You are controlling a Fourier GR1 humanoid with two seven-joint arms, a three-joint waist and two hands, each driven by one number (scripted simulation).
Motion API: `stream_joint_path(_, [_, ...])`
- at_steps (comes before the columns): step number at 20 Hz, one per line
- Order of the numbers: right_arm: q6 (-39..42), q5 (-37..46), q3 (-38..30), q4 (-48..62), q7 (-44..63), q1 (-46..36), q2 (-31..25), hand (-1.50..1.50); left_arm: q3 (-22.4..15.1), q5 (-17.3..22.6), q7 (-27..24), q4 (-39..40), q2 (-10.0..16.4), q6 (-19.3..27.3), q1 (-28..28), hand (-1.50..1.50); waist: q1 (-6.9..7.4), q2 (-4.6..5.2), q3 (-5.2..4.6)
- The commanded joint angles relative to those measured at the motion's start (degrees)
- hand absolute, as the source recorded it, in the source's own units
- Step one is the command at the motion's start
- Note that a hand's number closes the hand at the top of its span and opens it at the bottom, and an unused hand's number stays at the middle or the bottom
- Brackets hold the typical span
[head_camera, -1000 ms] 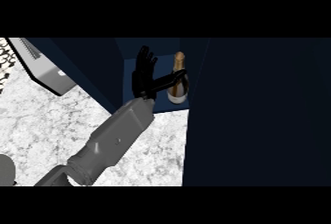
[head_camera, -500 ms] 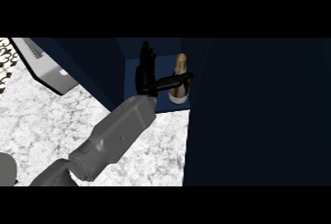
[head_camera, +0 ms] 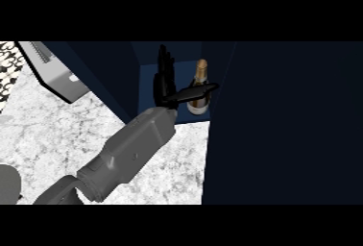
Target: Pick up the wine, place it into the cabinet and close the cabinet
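Note:
The wine bottle [head_camera: 201,72], with a gold foil neck, a dark body and a pale label, stands upright inside the dark blue cabinet [head_camera: 145,84] at the top centre. My left hand [head_camera: 166,84] is just left of the bottle, inside the cabinet opening. Its fingers point straight up and its thumb [head_camera: 200,91] sticks out to the right across the bottle's front. The hand is open and not curled round the bottle. Its grey forearm [head_camera: 135,149] runs down to the lower left. My right hand does not show.
A wide dark panel [head_camera: 284,120] fills the right half, next to the bottle. The marble counter [head_camera: 64,129] lies lower left. A grey box-like appliance [head_camera: 53,72] stands upper left, beside a checkered surface [head_camera: 6,62]. A grey rounded shape [head_camera: 6,185] sits at the left edge.
My hand has shifted slightly to the right and turned so its fingers look narrower. The bottle stays upright in the same spot in the cabinet.

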Motion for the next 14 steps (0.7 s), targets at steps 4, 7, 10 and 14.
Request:
stream_joint_path(4, [0.82,-1.17,-1.0,-1.9,-0.22,2.59,-0.86,-1.5,-2.72,2.03,-2.85,-4.67,-0.02,-0.79,2.65,-1.5,1.56,-0.52,0.06])
stream_joint_path(7, [0.07,-2.64,-2.35,-3.37,4.1,-0.18,-2.11,-1.5,-4.97,2.17,-5.8,-6.03,-0.02,-3.05,6.41,-1.5,1.93,-0.54,0.02])
stream_joint_path(10, [-0.17,-2.27,-2.84,-3.13,2.94,1.31,-1.74,-1.5,-6.7,2.35,-4.68,-9.81,-0.01,-0.74,5.29,-1.5,3.09,-0.93,0.05])
stream_joint_path(14, [-2.55,1.69,-1.92,0.28,2.54,-2.01,-0.29,-1.5,-8.32,1.39,-4.39,-13.16,-0.01,1.06,7.58,-1.5,4.59,-1.17,0.04])
